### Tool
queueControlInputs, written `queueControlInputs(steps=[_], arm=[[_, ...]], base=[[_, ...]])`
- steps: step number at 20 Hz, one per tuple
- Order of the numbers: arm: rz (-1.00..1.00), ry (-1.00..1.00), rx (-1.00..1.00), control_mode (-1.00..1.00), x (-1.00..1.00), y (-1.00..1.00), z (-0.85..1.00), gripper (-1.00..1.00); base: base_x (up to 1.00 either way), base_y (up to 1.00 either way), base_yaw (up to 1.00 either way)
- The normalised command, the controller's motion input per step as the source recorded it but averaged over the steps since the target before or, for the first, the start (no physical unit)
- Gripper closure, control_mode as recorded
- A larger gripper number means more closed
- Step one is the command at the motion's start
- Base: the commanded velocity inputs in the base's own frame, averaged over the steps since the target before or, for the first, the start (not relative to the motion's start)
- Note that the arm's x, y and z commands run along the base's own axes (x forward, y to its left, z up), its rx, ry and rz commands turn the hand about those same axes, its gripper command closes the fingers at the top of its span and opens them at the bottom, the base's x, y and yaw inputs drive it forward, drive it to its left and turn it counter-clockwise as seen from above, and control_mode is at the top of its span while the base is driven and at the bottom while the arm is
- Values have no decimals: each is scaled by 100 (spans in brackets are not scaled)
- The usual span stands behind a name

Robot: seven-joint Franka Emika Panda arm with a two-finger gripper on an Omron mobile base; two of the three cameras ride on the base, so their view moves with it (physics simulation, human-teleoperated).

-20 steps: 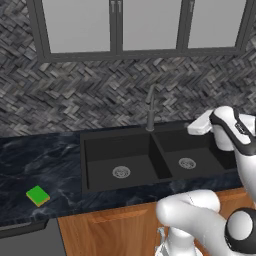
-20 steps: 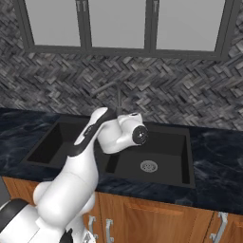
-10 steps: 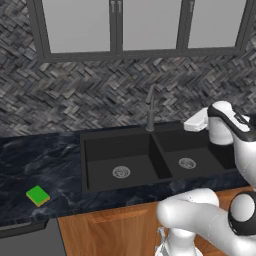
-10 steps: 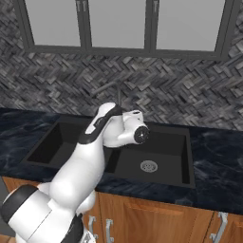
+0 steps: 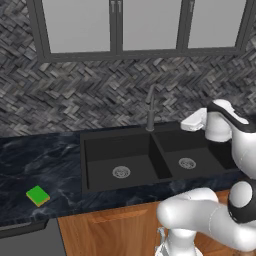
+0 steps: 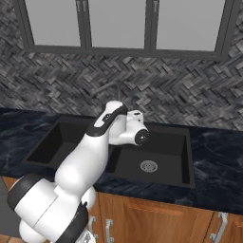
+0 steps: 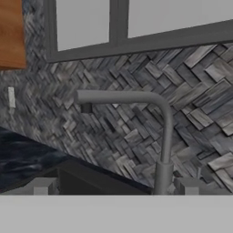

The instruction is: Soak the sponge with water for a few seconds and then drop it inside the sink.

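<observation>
The green sponge (image 5: 38, 195) lies flat on the dark counter, far left of the black double sink (image 5: 102, 150), whose right basin (image 6: 163, 144) sits below my hand. My gripper (image 5: 184, 125) hovers over the right basin, just right of the faucet (image 5: 150, 107) and pointing at it. In the hand view the gripper (image 7: 116, 187) stands open, its fingertips (image 7: 43, 185) wide apart with nothing between them and the faucet (image 7: 163, 136) straight ahead. Water is out of view; no stream falls from the spout.
A dark marbled counter (image 5: 35, 160) runs around the sink, with a herringbone tile wall (image 5: 90, 100) and windows behind. Wooden cabinet fronts (image 6: 156, 218) sit below. A wooden cabinet edge (image 7: 11, 32) shows at the hand view's top left.
My hand has moved left over the right basin, closer to the faucet. The sponge has stayed where it was and the jaws have stayed open.
</observation>
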Motion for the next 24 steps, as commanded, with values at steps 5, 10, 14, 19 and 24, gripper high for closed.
queueControlInputs(steps=[5,10,14,19,24], arm=[[0,5,0,-100,17,0,0,-100],[0,0,0,-100,15,0,-6,-100],[0,0,0,-100,10,0,-14,-100],[0,0,0,-100,3,0,-20,-100],[0,0,0,-100,3,0,-16,-100]], base=[[0,0,0],[0,0,0],[0,0,0],[0,0,0],[0,0,0]])
